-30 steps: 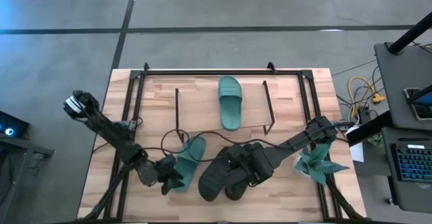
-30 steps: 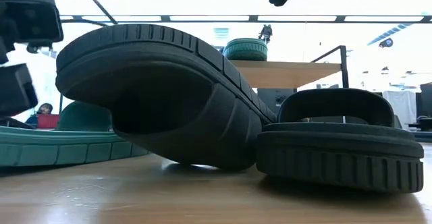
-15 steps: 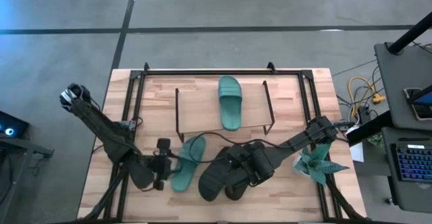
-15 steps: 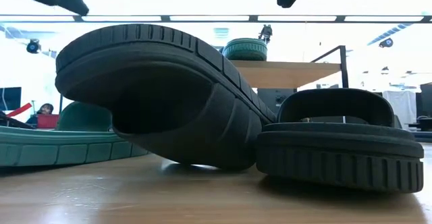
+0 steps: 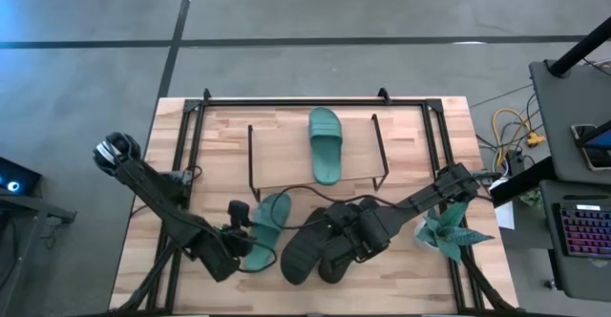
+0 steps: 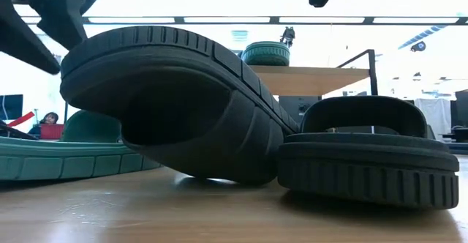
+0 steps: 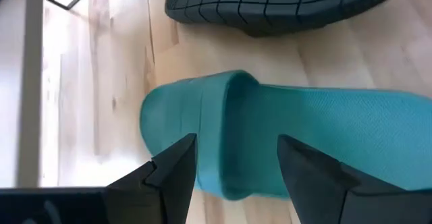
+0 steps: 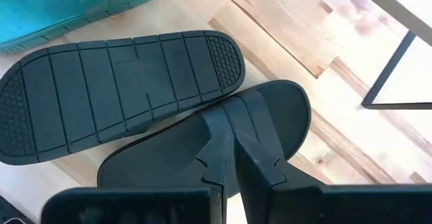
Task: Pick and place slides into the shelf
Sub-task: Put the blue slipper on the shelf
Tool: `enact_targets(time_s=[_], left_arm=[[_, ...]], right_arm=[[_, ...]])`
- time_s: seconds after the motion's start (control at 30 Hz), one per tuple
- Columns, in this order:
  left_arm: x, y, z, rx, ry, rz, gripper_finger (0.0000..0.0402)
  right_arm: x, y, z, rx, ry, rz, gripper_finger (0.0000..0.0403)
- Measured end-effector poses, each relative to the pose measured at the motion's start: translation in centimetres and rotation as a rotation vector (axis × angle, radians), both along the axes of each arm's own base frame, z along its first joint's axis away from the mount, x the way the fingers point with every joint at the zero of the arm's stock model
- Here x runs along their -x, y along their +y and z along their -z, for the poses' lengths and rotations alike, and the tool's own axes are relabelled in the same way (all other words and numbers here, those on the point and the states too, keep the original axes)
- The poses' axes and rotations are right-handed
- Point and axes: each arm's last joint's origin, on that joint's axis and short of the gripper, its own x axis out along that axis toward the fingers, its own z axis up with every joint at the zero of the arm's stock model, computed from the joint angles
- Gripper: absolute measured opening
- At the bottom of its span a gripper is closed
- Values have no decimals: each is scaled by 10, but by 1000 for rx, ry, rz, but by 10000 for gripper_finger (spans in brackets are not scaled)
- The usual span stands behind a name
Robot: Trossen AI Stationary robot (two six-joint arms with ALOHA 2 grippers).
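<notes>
- Left tool [image 7: 233,166] has its fingers partly open and holds nothing; it hangs over the strap end of a teal slide [image 7: 310,140], one finger on each side of the strap without touching it.
- In the high view the left tool [image 5: 239,236] sits near the front edge of the surface [image 5: 410,140], left of centre, just beside that teal slide [image 5: 264,229].
- This teal slide lies flat, strap up, in front of the shelf's front-left leg.
- Right tool [image 8: 229,173] has its fingers pinched together well above an upright black slide [image 8: 270,116], not touching it.
- In the high view the right tool [image 5: 344,236] is near the front edge, about centre, over the black pair.
- Second black slide [image 8: 115,92] lies sole up, leaning on the upright one and just beside the teal slide.
- Low view: the overturned black slide [image 6: 168,104] is tilted, one end raised; the upright black slide [image 6: 365,155] sits flat beside it, touching.
- Shelf [image 5: 286,155] stands at the centre of the surface toward the back edge.
- Another teal slide [image 5: 326,144] lies on the shelf's top board, right of its middle, strap up.
- Green spiky plant [image 5: 449,226] stands near the right edge toward the front corner.
</notes>
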Motion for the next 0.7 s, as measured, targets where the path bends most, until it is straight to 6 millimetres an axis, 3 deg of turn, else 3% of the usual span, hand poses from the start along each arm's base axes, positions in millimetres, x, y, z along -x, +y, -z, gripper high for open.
enact_targets(time_s=[0.3, 0.7], left_arm=[[-6, 10, 9, -75, -22, -70, 191], [-22, 13, 37, -25, 75, -122, 191]], right_arm=[[1, -1, -1, 2, 8, 0, 18], [2, -1, -1, 3, 11, 0, 18]])
